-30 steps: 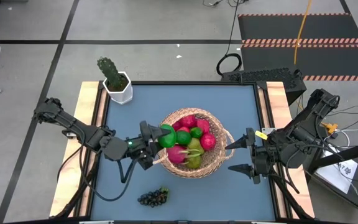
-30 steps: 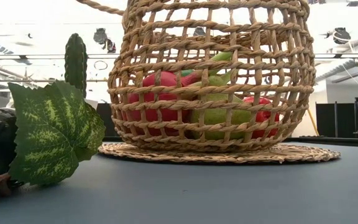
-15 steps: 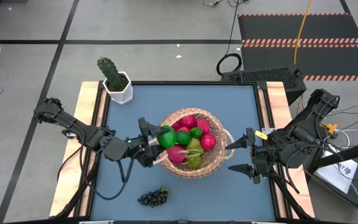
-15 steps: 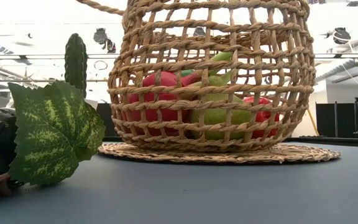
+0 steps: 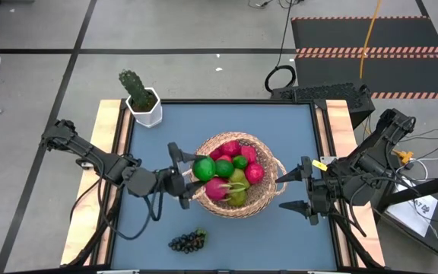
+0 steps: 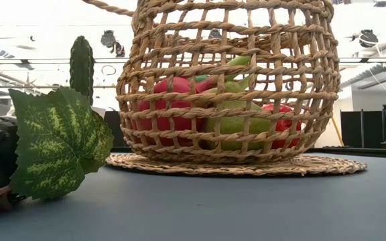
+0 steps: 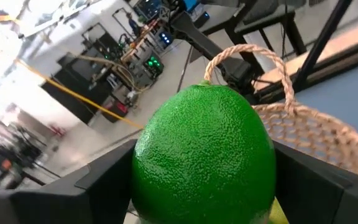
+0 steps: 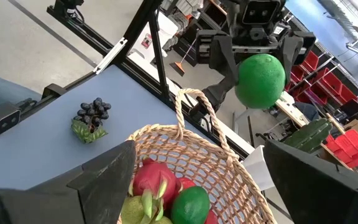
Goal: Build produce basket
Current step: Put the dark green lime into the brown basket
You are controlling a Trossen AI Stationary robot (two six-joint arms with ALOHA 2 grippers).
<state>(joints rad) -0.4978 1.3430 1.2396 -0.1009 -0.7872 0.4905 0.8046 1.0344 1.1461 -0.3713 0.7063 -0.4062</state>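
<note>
A tan wicker basket (image 5: 234, 176) stands mid-table on its flat woven base (image 6: 233, 164). It holds red and pink fruit, limes and two pears. My left gripper (image 5: 191, 175) is at the basket's left rim, shut on a green lime (image 5: 204, 169), which also shows in the right wrist view (image 8: 261, 81). A dark grape bunch (image 5: 188, 241) with a green leaf (image 6: 55, 144) lies on the table near the front edge. My right gripper (image 5: 289, 190) is open and empty just right of the basket. My left gripper pinches the lime between its two fingers, one on each opposite side (image 7: 143, 163). The fingers come level from the table's left. The lime is lifted clear, over the basket's left rim (image 8: 185, 134).
A potted cactus (image 5: 139, 95) in a white pot stands at the table's far left corner. The basket's looped handles (image 7: 247, 59) stick up at its sides. Bare blue table lies in front of and behind the basket.
My left gripper has shifted slightly with the lime at the basket's left rim, still shut on it. The basket, the grapes and my right arm have stayed where they were.
</note>
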